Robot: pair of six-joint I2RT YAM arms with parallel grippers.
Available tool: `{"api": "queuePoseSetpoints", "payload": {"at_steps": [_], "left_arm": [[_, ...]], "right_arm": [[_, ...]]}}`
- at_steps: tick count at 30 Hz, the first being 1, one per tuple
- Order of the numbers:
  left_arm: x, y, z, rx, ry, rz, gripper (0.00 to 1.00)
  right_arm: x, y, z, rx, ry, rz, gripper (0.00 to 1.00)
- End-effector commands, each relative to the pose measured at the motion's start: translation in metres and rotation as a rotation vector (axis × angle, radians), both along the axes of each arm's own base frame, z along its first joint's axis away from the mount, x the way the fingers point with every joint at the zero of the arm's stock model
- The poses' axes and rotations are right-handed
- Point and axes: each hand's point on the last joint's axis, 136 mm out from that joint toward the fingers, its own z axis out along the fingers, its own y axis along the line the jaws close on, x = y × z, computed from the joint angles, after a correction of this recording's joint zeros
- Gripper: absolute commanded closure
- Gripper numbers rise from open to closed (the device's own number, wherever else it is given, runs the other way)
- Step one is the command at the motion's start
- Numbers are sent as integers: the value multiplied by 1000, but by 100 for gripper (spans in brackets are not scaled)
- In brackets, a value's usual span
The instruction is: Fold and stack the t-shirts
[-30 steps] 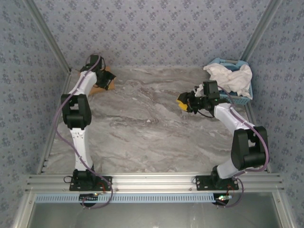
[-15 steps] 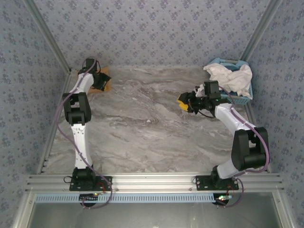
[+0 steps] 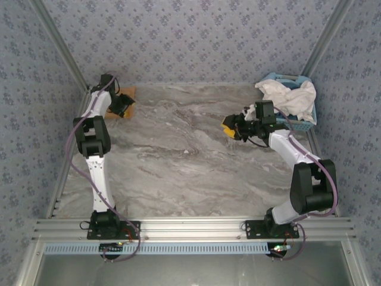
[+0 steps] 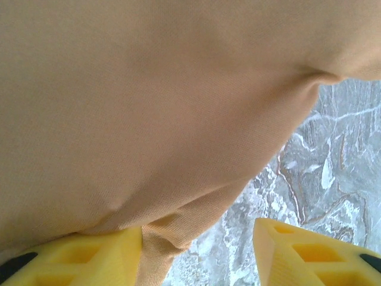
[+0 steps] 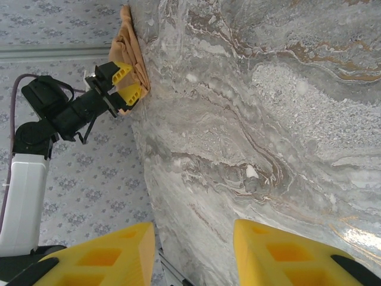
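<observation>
Compared with a second ago, the left gripper (image 3: pixel 122 105) is seen drawn further towards the far left corner of the grey marbled table top (image 3: pixel 178 155), and the tan-orange cloth t-shirt (image 3: pixel 128 92) is bunched closer into that corner. The right gripper (image 3: pixel 229 127) is found where it was, above the table's right half, its jaws parted and nothing between them. In the left wrist view the left gripper's yellow fingers (image 4: pixel 89 256) are seen apart. A hem of the tan-orange cloth lies against one finger while the other stands clear over bare marble, so nothing is pinched. From above, most of that shirt is hidden under the left wrist, and how it is folded cannot be made out. The plain white cloth t-shirt (image 3: pixel 289 95) is heaped in the light blue plastic lattice basket (image 3: pixel 300 125) at the far right, which is largely covered by it.
</observation>
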Motion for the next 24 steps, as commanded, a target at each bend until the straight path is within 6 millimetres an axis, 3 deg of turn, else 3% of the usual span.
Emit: {"api": "queuePoseSetpoints", "payload": {"at_steps": [1,2,3,6,9,10,11,13,16,19,21,23,24], "left_arm": [[-2,-8,67,59,-81,-61,38],[-3,-13,86,75,-110,-74,29],[-4,-18,102,83,-141,-85,3],[-20,-24,151,73,-255,-69,2],[-52,-18,184,100,-354,-10,2],[-68,-15,194,125,-387,21,2],[-84,-12,200,153,-416,55,2],[-112,-15,208,215,-464,79,2],[-158,-8,204,356,-427,123,2],[-204,21,197,541,-353,246,2],[-238,48,196,724,-298,314,2],[-249,58,192,853,-346,229,2],[-250,59,188,912,-379,166,2]], "right_arm": [[0,2,8,-6,-27,16,57],[2,-1,13,-21,-50,13,56],[3,-4,17,-47,-73,13,55],[6,-20,35,-157,-153,-9,50],[10,-33,63,-200,-258,-65,44],[10,-36,75,-209,-305,-83,28],[9,-39,85,-213,-350,-102,0],[5,-50,102,-223,-411,-156,0],[-4,-66,123,-218,-486,-239,0],[-14,-85,129,-327,-510,-296,0],[-19,-114,113,-506,-416,-368,0],[-29,-151,88,-733,-283,-452,0],[-31,-158,78,-803,-274,-429,0]]}}
